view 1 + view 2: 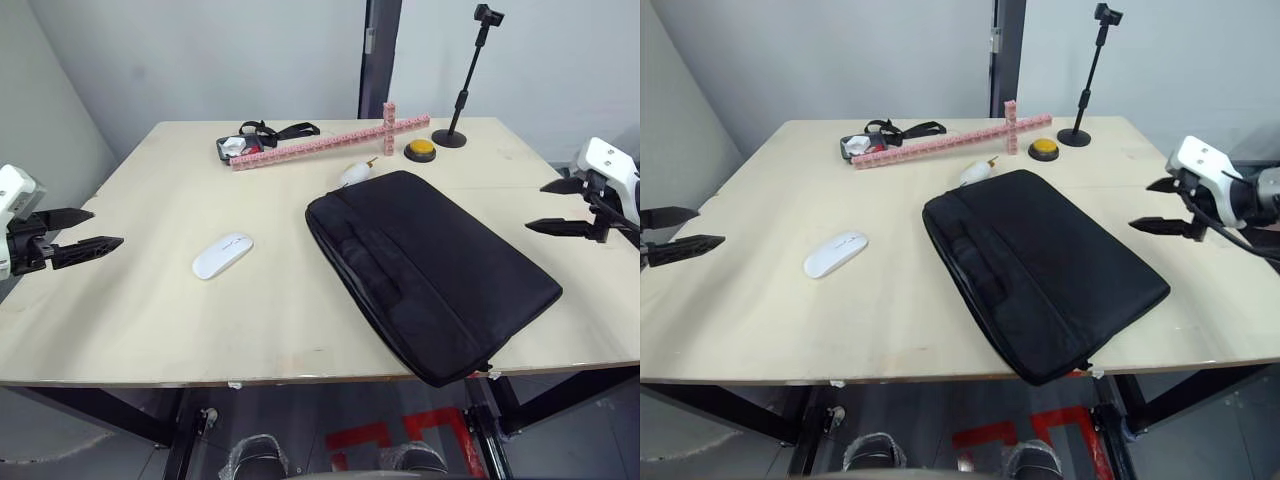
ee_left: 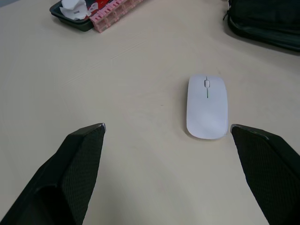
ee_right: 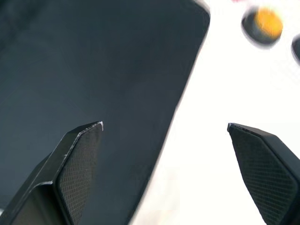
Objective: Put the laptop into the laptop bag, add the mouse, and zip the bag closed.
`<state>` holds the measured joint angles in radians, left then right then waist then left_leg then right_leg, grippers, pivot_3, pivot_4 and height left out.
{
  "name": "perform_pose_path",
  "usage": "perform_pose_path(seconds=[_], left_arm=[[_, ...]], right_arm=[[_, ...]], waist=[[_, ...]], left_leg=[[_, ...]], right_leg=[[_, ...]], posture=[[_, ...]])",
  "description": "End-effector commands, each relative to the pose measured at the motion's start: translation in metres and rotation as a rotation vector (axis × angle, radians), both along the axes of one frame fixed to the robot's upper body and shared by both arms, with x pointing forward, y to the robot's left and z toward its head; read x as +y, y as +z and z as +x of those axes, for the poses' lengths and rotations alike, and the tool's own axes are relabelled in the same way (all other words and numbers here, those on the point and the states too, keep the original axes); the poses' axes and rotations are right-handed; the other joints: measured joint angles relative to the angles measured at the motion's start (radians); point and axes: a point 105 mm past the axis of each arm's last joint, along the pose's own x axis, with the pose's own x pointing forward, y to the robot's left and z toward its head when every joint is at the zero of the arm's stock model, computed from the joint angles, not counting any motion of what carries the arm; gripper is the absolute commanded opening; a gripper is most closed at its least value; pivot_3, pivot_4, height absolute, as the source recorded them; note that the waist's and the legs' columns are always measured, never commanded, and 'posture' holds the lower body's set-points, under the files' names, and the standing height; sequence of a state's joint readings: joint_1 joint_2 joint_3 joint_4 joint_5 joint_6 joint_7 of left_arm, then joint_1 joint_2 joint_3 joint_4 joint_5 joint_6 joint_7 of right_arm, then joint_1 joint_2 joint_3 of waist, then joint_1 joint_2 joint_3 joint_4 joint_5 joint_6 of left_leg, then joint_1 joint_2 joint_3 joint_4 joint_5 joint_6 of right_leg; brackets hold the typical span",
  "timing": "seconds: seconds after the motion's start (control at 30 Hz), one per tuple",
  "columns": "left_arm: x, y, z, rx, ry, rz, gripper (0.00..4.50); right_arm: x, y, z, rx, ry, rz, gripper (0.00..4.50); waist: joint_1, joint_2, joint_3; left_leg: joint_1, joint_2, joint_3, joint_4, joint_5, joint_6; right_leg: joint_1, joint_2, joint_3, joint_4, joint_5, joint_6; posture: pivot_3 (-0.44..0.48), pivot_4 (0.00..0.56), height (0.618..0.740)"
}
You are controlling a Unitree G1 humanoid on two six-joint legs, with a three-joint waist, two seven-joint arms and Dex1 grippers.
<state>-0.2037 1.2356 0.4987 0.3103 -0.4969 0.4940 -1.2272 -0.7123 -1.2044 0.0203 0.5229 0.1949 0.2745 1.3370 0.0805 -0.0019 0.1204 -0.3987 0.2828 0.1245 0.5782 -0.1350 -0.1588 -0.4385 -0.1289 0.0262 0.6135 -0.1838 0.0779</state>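
Observation:
The black laptop bag (image 1: pixel 430 268) lies flat and slanted on the right half of the table (image 1: pixel 150 300), its handle straps toward the middle. The laptop is out of view. The white mouse (image 1: pixel 222 255) rests on the table to the left of the bag. My left gripper (image 1: pixel 107 227) hovers open at the table's left edge, pointing at the mouse (image 2: pixel 207 107), with nothing between its fingers. Beyond the bag's right side, my right gripper (image 1: pixel 534 207) is open and empty, and the bag (image 3: pixel 93 70) lies just in front of its fingers.
At the back stand a long pink block strip (image 1: pixel 330 142), a black tray (image 1: pixel 238 148) with small items and a strap, a yellow button (image 1: pixel 421 150) and a black stand (image 1: pixel 460 100). A white plush toy (image 1: pixel 355 175) lies at the bag's far corner.

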Motion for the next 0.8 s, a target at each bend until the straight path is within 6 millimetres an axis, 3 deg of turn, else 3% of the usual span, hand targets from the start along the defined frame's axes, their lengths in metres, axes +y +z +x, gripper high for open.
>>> perform_pose_path(seconds=[0.03,0.13,0.37,0.53,0.67,0.8], left_arm=[[0.005,0.018,-0.002,-0.021,-0.001,0.047,4.50],[0.005,0.015,-0.003,0.015,-0.016,0.055,4.50],[0.005,0.008,-0.003,0.024,-0.016,0.046,4.50],[0.006,0.007,-0.001,-0.005,0.001,0.020,4.50],[0.009,-0.010,-0.002,-0.004,0.032,-0.022,4.50],[0.010,-0.019,-0.005,-0.005,0.058,-0.059,4.50]], right_arm=[[-0.022,0.010,-0.003,-0.012,-0.046,-0.063,4.47],[-0.034,0.007,-0.003,-0.002,-0.071,-0.108,4.47],[-0.037,0.002,0.001,0.000,-0.033,-0.133,4.47],[-0.015,0.006,0.009,-0.090,0.093,-0.093,4.47],[0.054,0.018,0.011,-0.154,0.375,0.223,4.47],[0.100,0.048,0.000,-0.193,0.545,0.505,4.47]], waist=[[-0.003,0.000,0.000],[-0.004,0.000,0.000],[-0.003,0.000,0.000],[-0.008,0.000,0.000],[-0.017,0.000,0.000],[-0.023,0.000,0.000]], left_leg=[[0.000,0.000,0.000,0.001,0.000,0.000],[0.000,0.000,0.000,0.002,0.001,0.003],[-0.001,0.000,0.000,0.002,0.000,0.005],[-0.001,0.000,0.000,0.003,0.000,0.006],[-0.001,0.000,0.000,0.004,0.001,0.007],[-0.001,0.000,0.000,0.003,0.001,0.007]], right_leg=[[-0.001,0.000,0.000,0.001,-0.001,-0.002],[-0.001,0.000,0.000,0.002,-0.002,-0.009],[-0.001,0.000,0.000,0.002,-0.003,-0.021],[-0.001,0.000,0.000,0.002,-0.003,-0.022],[-0.001,0.000,0.000,0.004,-0.003,-0.024],[-0.001,0.001,-0.001,0.005,-0.003,-0.024]], posture=[[0.000,0.150,0.740],[0.000,0.150,0.740],[0.000,0.150,0.740],[0.000,0.150,0.740],[0.000,0.150,0.740],[0.000,0.150,0.740]])
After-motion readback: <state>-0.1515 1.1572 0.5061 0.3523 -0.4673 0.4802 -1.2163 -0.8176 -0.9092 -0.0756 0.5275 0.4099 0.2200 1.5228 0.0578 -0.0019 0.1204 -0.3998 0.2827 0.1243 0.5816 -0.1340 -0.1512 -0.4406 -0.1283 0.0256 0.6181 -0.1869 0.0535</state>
